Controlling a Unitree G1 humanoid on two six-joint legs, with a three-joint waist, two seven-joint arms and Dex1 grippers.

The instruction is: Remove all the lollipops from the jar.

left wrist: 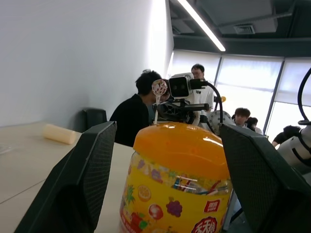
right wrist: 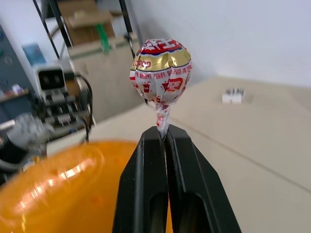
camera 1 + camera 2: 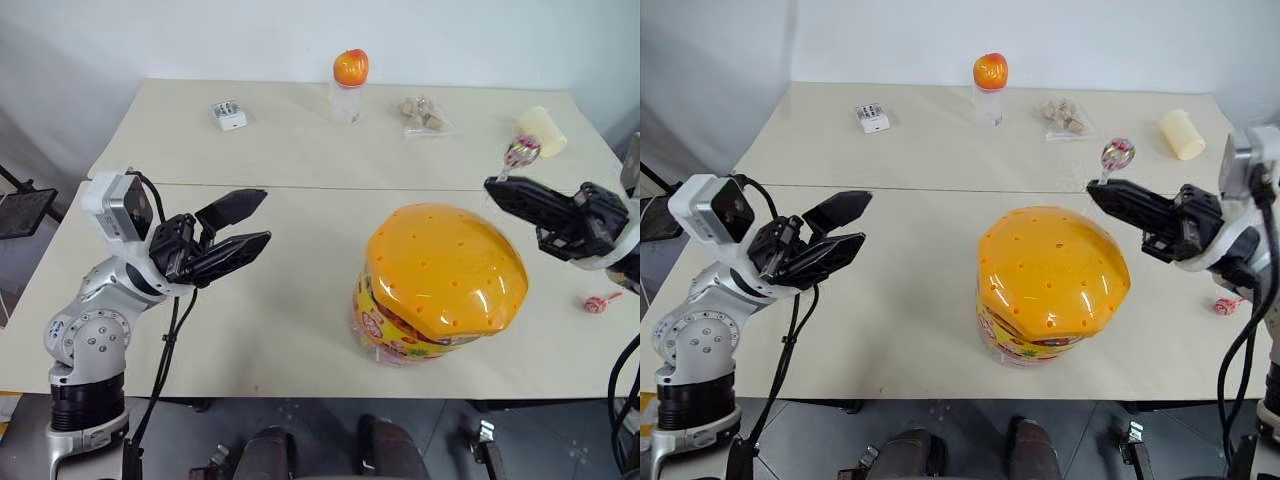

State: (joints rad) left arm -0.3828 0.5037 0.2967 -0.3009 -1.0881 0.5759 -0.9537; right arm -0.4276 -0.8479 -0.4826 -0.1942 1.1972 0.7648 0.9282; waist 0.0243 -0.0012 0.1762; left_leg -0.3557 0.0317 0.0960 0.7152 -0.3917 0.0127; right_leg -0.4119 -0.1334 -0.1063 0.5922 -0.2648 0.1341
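Head views: my right gripper (image 3: 1095, 185) has its fingers pressed together on the stick of a lollipop (image 3: 1117, 152), whose wrapped head stands just beyond the fingertips, above the worktop (image 3: 920, 290) and beside the jar (image 3: 1050, 285). My left gripper (image 3: 262, 216) hangs with fingers spread and nothing between them, well apart from the jar. A second lollipop (image 3: 597, 304) lies on the worktop below the right fingers.

Left wrist view: the jar sits straight ahead between the spread fingers (image 1: 77, 179), not touching either. Its orange lid is on.

Right wrist view: the fingers (image 2: 146, 194) pinch only the twisted wrapper neck and stick just under the candy head; the jar's dome lies below them.

Risks, as I judge them:
- The pinch is narrow and high on the stick, so a quick swing could pivot the lollipop out of the fingers.
- Letting go over the dome would send it rolling off the curved lid.
- Nothing steadies the jar; a knock from either arm could shift it.
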